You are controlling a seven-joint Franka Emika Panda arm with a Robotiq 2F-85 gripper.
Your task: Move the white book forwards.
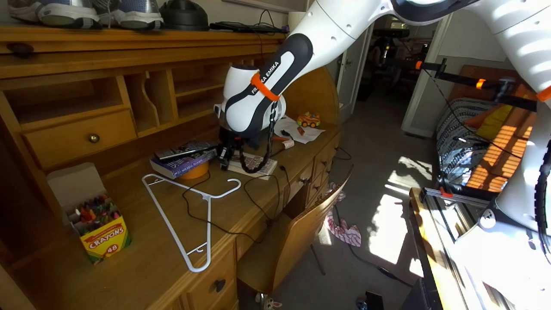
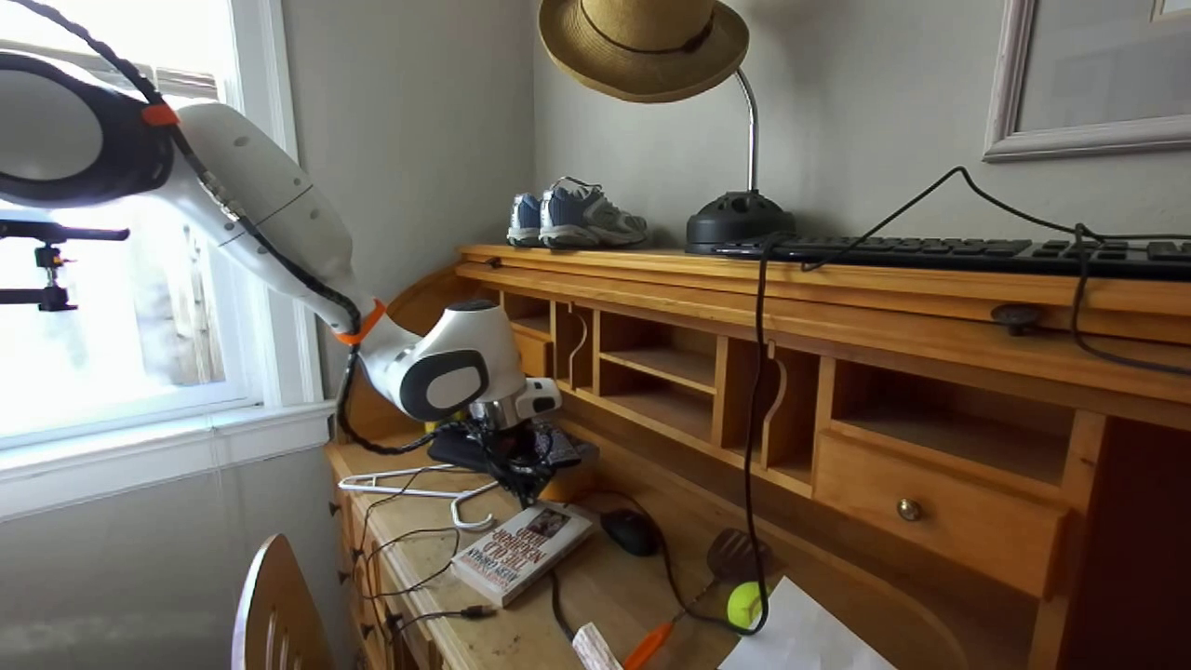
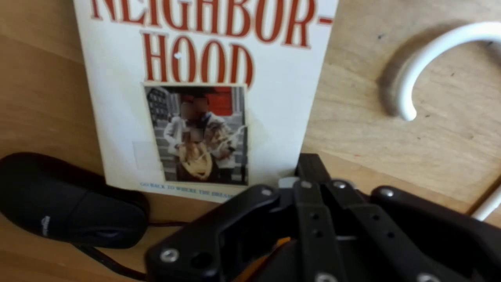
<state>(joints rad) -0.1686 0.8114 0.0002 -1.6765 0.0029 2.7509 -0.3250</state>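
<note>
The white book lies flat on the desk, with red title letters and a photo on its cover. It also shows in both exterior views. My gripper is shut, its fingertips together with nothing seen between them. The fingertips are low beside the book's corner nearest the gripper, right at its edge; I cannot tell whether they touch it. In both exterior views the gripper is at the book's end nearest the book stack. The gripper linkage hides part of that corner in the wrist view.
A white hanger and a book stack on an orange bowl are close by. A black mouse sits beside the book. Black cables, a spatula, a tennis ball and white paper lie beyond.
</note>
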